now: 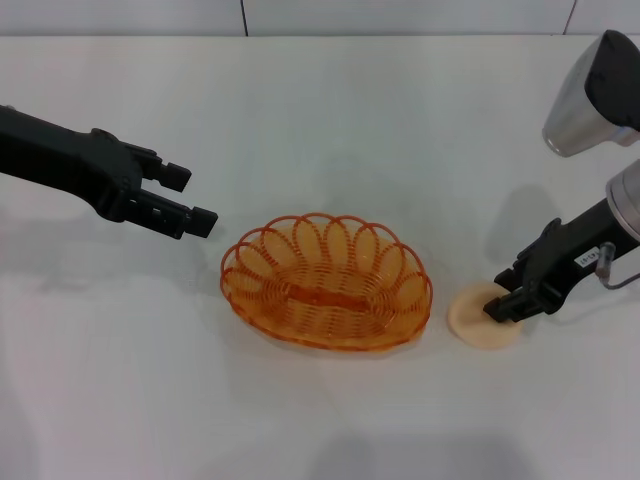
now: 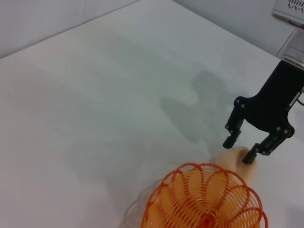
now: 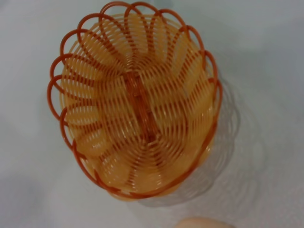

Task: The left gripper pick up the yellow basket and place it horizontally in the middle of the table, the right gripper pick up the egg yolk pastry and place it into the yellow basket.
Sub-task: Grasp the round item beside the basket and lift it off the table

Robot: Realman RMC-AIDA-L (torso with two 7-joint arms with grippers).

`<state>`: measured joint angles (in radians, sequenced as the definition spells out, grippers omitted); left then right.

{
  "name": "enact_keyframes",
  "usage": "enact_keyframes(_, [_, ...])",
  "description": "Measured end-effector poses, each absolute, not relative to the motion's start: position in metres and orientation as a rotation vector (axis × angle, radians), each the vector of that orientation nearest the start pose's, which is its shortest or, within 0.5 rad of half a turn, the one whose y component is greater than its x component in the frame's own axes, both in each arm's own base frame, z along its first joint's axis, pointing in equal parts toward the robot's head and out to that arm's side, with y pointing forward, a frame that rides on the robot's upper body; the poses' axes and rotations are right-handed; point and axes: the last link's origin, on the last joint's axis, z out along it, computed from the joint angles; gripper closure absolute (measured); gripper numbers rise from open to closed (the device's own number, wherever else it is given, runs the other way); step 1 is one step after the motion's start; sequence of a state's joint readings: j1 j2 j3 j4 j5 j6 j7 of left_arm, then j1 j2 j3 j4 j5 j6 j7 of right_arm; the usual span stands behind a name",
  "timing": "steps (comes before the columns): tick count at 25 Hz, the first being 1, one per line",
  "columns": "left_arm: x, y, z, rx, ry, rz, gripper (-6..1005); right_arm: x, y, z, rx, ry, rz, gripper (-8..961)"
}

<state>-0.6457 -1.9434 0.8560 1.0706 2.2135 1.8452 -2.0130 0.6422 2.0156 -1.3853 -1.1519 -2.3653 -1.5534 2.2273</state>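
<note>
The yellow basket (image 1: 327,280) lies empty and lengthwise across the middle of the table (image 1: 320,120). It also shows in the left wrist view (image 2: 204,199) and the right wrist view (image 3: 137,109). My left gripper (image 1: 190,198) is open and empty, hovering to the basket's left, apart from it. The egg yolk pastry (image 1: 478,322) lies on the table just right of the basket. My right gripper (image 1: 503,298) is partly open and down at the pastry's right side, fingertips touching its top. The left wrist view shows this gripper (image 2: 240,151) over the pastry (image 2: 232,159).
The right arm's silver-grey segment (image 1: 590,95) hangs over the table's far right. The table's back edge meets a grey wall (image 1: 300,15). Bare white tabletop lies all around the basket.
</note>
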Motion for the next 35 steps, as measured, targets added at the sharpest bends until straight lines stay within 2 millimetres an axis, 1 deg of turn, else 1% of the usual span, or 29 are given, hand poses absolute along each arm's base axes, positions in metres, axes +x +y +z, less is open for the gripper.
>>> enact_keyframes(4, [-0.208,0.352,0.080,-2.939,-0.835,-0.128,145,0.190,0.351,-0.012,-2.913,0.685,-0.445,523])
enact_keyframes(10, [-0.208,0.352,0.080,-2.940,-0.834,-0.128,145,0.187,0.350,-0.012,-2.924,0.687,-0.441,649])
enact_keyframes(15, [-0.208,0.352,0.080,-2.940,-0.834,-0.128,145,0.185,0.350,-0.011,-2.929,0.690,-0.437,840])
enact_keyframes(18, [-0.208,0.352,0.080,-2.939,-0.834,-0.128,145,0.184,0.351,-0.010,-2.929,0.687,-0.432,899])
enact_keyframes(24, [-0.210,0.352,0.080,-2.932,-0.838,-0.132,145,0.178,0.351,-0.005,-2.921,0.673,-0.419,912])
enact_keyframes(31, [-0.212,0.352,0.081,-2.926,-0.844,-0.133,146,0.167,0.351,0.013,-2.901,0.670,-0.381,922])
enact_keyframes(34, [-0.212,0.352,0.081,-2.925,-0.842,-0.133,146,0.158,0.350,0.022,-2.893,0.641,-0.368,923])
enact_keyframes(35, [-0.213,0.352,0.081,-2.925,-0.842,-0.133,146,0.151,0.350,0.027,-2.888,0.619,-0.361,923])
